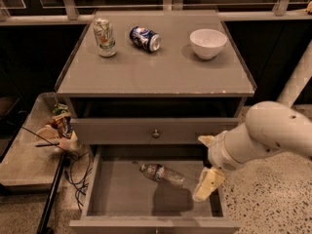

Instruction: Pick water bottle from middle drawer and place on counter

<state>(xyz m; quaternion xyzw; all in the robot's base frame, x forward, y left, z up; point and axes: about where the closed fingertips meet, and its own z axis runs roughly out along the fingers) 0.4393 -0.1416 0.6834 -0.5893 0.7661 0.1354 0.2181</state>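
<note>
The water bottle lies on its side on the floor of the open middle drawer, cap toward the left. My gripper hangs over the drawer's right side, just right of the bottle and not touching it. Its two pale fingers stand apart with nothing between them. The counter is the grey cabinet top above the drawers.
On the counter stand a pale green-and-white can, a dark blue can on its side and a white bowl. A closed drawer front with a knob sits above the open drawer. A low side tray with clutter and cables is at the left.
</note>
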